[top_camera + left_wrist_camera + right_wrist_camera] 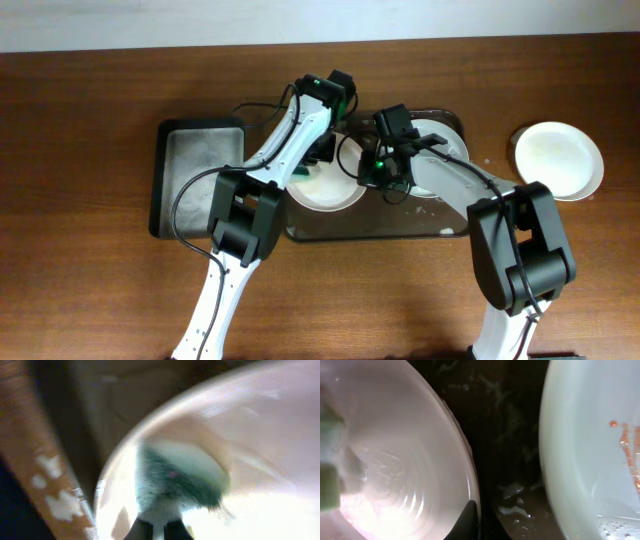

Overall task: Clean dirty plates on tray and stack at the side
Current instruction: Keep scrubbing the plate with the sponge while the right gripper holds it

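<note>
Left gripper, clamped on a sponge, scrubs the nine-o'clock plate on the tray; right gripper pinches its rim shut. One apparently finished plate sits aside at three o'clock, while a smeared plate waits on the tray.

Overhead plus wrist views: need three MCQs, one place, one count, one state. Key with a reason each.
1. Where is the sponge?
A. on the small tray
B. on a plate in the large tray
C. on bare wood

2. How many white plates show?
A. two
B. three
C. four

3. The large tray's right-hand plate is:
A. orange-streaked
B. spotless
C. upside down

Key:
1 B: the left wrist view shows the sponge pressed on the scrubbed plate, which sits in the large tray.
2 B: the scrubbed plate, the streaked plate and the side plate outside the tray.
3 A: orange streaks show on it in the right wrist view.
</note>
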`<state>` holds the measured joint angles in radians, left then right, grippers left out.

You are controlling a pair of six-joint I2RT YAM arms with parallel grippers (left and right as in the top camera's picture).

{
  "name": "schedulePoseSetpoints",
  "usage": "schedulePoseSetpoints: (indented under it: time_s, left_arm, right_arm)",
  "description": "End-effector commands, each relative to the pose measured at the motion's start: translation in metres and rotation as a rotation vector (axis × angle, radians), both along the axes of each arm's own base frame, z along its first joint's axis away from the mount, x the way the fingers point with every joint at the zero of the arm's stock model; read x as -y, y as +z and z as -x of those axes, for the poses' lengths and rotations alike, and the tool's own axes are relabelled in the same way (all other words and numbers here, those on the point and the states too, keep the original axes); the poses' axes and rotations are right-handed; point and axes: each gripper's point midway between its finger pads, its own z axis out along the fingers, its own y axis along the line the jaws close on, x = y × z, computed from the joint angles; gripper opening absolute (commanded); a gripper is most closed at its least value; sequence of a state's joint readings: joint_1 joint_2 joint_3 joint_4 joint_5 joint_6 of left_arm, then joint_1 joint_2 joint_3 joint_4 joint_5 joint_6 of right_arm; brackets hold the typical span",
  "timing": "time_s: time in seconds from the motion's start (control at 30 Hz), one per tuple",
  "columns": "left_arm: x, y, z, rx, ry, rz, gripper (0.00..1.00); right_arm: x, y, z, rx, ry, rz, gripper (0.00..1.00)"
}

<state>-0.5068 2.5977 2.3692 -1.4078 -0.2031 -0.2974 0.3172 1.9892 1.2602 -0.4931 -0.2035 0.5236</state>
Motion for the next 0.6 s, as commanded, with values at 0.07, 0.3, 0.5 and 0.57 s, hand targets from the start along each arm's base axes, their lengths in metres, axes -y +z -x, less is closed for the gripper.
schedulePoseSetpoints:
  time_s: [0.07, 0.3, 0.5, 0.57]
  left_arm:
    - [0.065, -0.021, 0.028, -0.204, -0.26, 0.395, 0.0]
    - [0.038, -0.02, -0.01, -0.129, -0.002, 0.462, 0.0]
    - [0.018, -0.01, -0.025, -0.165, 0.114, 0.634, 0.0]
    - [0.017, -0.005, -0.027, -0.176, 0.108, 0.69, 0.0]
  right_arm:
    - [0.008, -0.01, 0.005, -0.024, -0.001, 0.035, 0.04]
    - [-0.001, -0.008, 0.007, -0.03, 0.015, -0.013, 0.04]
    - [-0.009, -0.015, 0.015, -0.072, 0.036, -0.072, 0.04]
    - [-0.014, -0.021, 0.019, -0.1, 0.044, -0.125, 0.04]
